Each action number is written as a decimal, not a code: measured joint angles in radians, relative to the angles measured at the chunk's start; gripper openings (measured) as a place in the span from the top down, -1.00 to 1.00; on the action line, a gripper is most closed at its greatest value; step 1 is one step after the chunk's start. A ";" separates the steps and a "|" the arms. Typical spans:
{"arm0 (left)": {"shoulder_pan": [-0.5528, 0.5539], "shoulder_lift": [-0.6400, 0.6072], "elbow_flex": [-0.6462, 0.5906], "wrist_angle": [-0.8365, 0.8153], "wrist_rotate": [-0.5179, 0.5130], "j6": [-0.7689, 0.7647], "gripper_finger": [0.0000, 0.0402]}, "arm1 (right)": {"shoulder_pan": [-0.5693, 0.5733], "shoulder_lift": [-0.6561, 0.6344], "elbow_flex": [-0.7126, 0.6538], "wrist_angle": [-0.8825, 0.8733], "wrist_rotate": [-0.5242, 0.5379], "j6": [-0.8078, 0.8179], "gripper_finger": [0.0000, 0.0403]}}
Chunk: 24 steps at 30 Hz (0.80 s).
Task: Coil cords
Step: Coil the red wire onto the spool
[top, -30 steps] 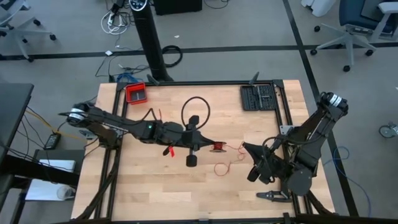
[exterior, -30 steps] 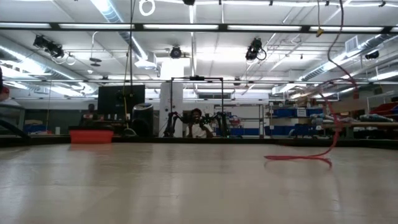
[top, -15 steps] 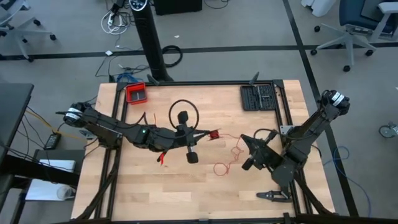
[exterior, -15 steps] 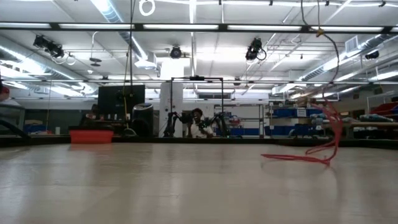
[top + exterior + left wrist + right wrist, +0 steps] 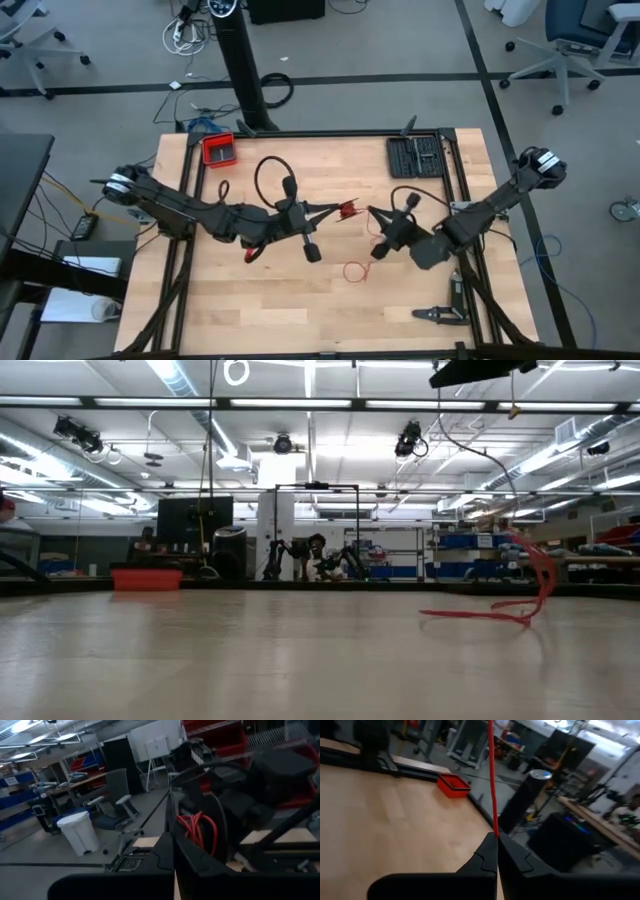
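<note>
Both arms meet mid-table, the left gripper (image 5: 338, 209) clamped on the red cord (image 5: 349, 209) bundle at nine o'clock of the right gripper (image 5: 372, 212), which pinches the strand taut for winding.

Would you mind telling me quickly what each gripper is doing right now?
Left gripper: shut on the coiled bundle of the red cord.
Right gripper: shut on a straight run of the same cord.
</note>
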 joint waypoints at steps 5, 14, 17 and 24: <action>0.022 0.033 0.000 0.071 -0.016 -0.021 0.99 | -0.042 0.001 -0.001 0.137 -0.084 -0.095 1.00; 0.054 0.084 0.000 0.172 -0.110 -0.020 0.99 | -0.075 0.068 -0.001 0.258 -0.086 -0.153 1.00; 0.066 0.101 0.000 0.200 -0.144 -0.022 0.99 | -0.085 0.113 -0.001 0.332 -0.086 -0.195 1.00; 0.097 0.112 0.000 0.204 -0.218 -0.102 0.99 | -0.097 0.184 0.063 0.409 -0.118 -0.321 1.00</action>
